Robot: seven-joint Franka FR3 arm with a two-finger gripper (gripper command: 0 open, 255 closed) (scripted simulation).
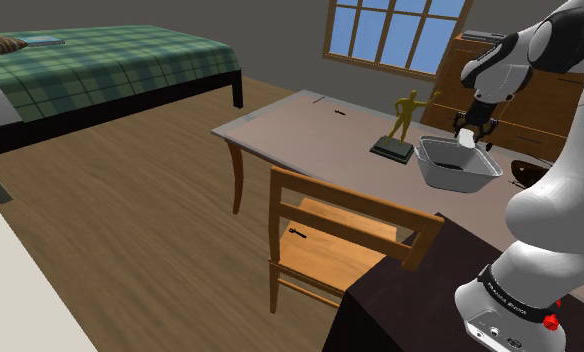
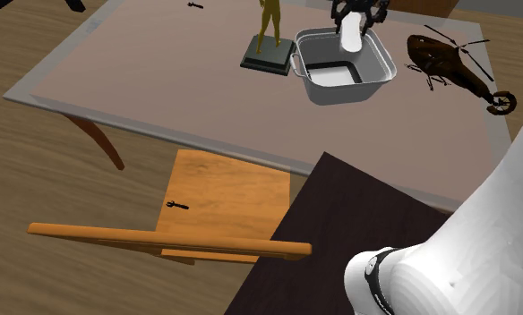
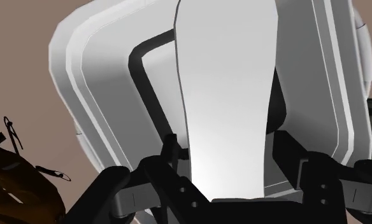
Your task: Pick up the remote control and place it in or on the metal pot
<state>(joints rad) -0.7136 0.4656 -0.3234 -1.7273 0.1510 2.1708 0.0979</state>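
My black gripper [image 1: 476, 126] is shut on a white remote control [image 1: 466, 136], which hangs upright from the fingers. It hovers just above the far side of the grey metal pot [image 1: 458, 172] on the table. In the second exterior view the remote [image 2: 351, 34] dips inside the pot's rim [image 2: 315, 93] below the gripper [image 2: 358, 14]. The wrist view looks down the remote [image 3: 226, 95], with the gripper [image 3: 228, 167] clasping it and the pot's wall [image 3: 83, 76] behind; one finger [image 3: 171, 153] presses each side.
A golden figurine [image 1: 405, 118] on a dark base stands beside the pot. A brown model helicopter [image 2: 448, 58] lies on the pot's other side. A wooden chair [image 1: 330, 230] is tucked at the table's near edge. A dresser [image 1: 500, 80] and a bed [image 1: 100, 60] stand farther off.
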